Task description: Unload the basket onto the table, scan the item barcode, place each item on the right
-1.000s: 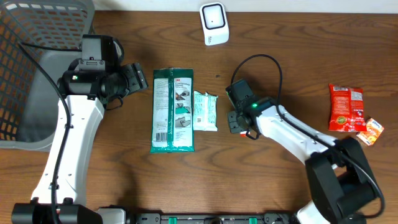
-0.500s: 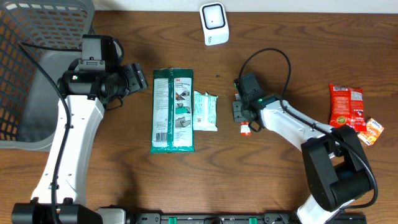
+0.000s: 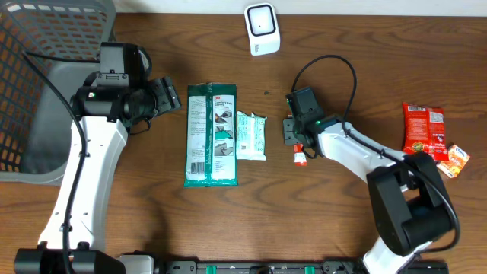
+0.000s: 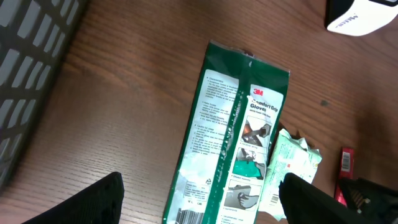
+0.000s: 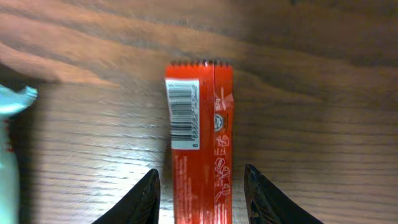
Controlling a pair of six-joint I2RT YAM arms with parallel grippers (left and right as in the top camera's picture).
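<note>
Lying on brown wood table | red bar, barcode up | mesh basket

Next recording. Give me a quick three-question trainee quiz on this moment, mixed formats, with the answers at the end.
1. True or false: the red bar lies with its barcode facing up, between the fingers of the right gripper.
2. What lies right against the glove pack? A. wipes pack B. snack bag C. basket
3. Fill in: the jaws of the left gripper stand ____, with nothing held.

Key: 1 true; 2 A; 3 open.
</note>
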